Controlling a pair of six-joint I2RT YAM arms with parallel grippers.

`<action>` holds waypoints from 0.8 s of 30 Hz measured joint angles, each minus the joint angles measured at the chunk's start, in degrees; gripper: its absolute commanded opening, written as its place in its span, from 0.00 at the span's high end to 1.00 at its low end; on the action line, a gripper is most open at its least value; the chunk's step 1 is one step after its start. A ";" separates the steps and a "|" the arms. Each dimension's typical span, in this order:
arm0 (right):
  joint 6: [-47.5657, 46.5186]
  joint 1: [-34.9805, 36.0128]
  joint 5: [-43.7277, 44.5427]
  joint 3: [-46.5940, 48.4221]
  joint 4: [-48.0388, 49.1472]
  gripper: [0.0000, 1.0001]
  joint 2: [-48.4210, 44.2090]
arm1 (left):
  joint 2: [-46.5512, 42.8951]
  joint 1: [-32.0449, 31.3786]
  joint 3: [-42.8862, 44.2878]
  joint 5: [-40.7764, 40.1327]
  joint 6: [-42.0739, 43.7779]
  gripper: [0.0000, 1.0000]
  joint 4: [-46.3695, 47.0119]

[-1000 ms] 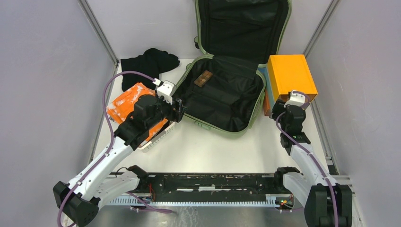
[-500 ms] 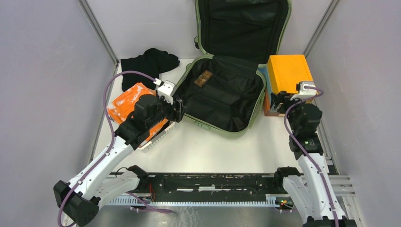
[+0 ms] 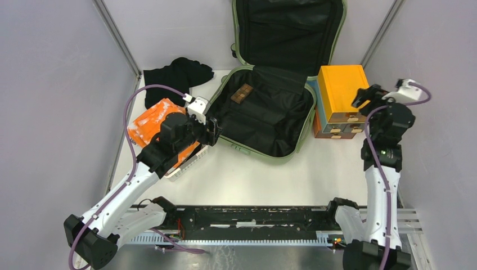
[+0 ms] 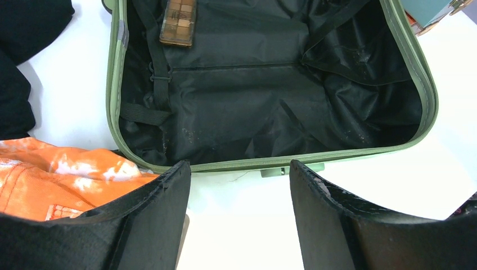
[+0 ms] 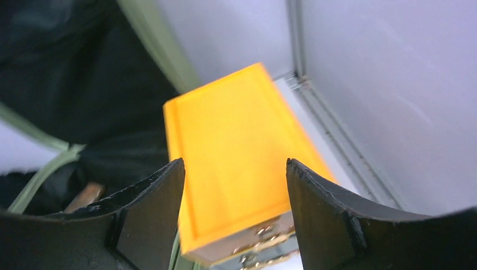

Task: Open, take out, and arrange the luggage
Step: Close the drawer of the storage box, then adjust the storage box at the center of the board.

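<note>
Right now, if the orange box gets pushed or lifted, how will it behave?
The orange box looks rigid and flat-sided, so it would probably slide, not roll. Its knobbed drawers might slip open if tilted. The luggage beside it would likely block a push that way.

luggage [image 3: 270, 107]: lid cut by the top view's upper edge | basket [image 3: 188, 164]: only a white rim shows beneath orange cloth [image 3: 149, 121] and left arm [image 3: 169, 140] | brown slab [image 4: 179, 19]: cropped above in the left wrist view, kind unreadable | orange box [image 5: 236, 163]: blurred, drawer fronts half hidden | black cloth [image 4: 22, 34]: cropped left
</note>
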 measured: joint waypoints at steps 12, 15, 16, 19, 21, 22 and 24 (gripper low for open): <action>15.10 -18.51 -10.16 -2.84 12.61 0.31 15.06 | -0.20 -0.13 0.00 1.49 -0.02 0.29 0.04; 16.85 -19.50 -11.45 -4.83 14.60 0.31 16.04 | -0.22 -0.39 0.00 1.64 -0.02 0.29 0.07; 17.35 -19.61 -11.54 -5.49 15.28 0.32 16.00 | -0.22 -0.48 0.00 1.68 -0.02 0.29 0.04; 19.41 -19.98 -11.30 -7.08 16.74 0.38 16.02 | -0.26 -0.68 0.00 1.70 -0.02 0.29 0.04; 20.59 -20.35 -10.73 -7.76 17.05 0.41 16.11 | -0.39 -0.83 0.00 1.70 -0.02 0.29 0.04; 21.27 -20.57 -10.12 -8.11 17.09 0.43 16.17 | -0.46 -0.87 0.00 1.70 -0.02 0.29 0.04; 22.47 -21.07 -8.79 -9.07 17.14 0.47 16.33 | -0.61 -0.96 0.00 1.70 0.00 0.29 0.04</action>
